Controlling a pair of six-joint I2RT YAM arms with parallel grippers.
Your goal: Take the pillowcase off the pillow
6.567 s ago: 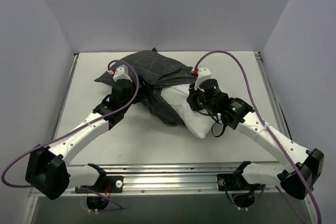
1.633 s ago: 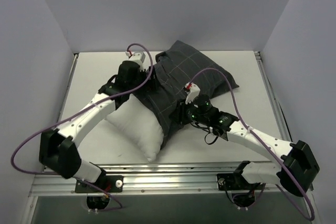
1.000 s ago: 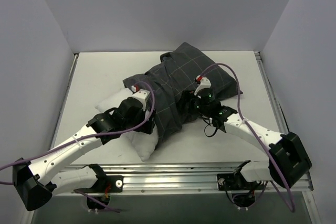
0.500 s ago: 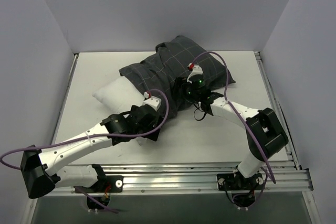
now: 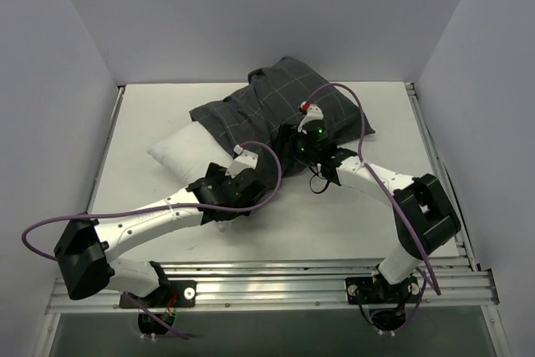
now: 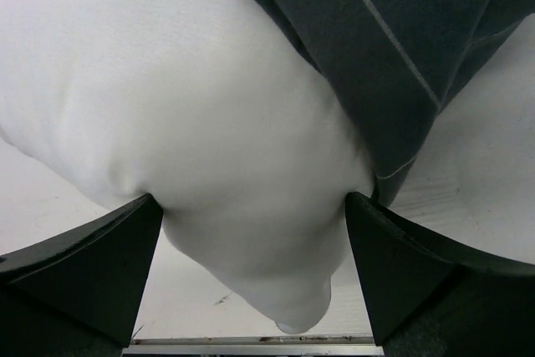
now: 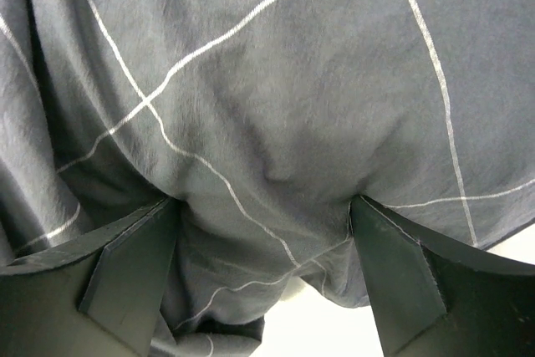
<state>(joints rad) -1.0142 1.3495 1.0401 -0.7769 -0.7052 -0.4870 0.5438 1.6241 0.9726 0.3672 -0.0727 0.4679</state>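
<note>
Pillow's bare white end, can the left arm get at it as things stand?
Likely yes. The left gripper sits at the pillow with its jaws either side of the uncovered white end, and the pillowcase lies beyond them, so nothing looks in the way.

1. The left arm (image 5: 150, 219) stretches low from its base toward the middle of the table, its wrist well above the surface
2. The left gripper (image 6: 252, 202) has its fingers set wide, both pressed into the pillow (image 6: 167, 106) bulging between them
3. The right arm (image 5: 380, 180) is bent sharply at the elbow, its forearm reaching leftward
4. The right gripper (image 7: 263, 202), its fingers also wide, clamps the bunched pillowcase (image 7: 267, 81)
</note>
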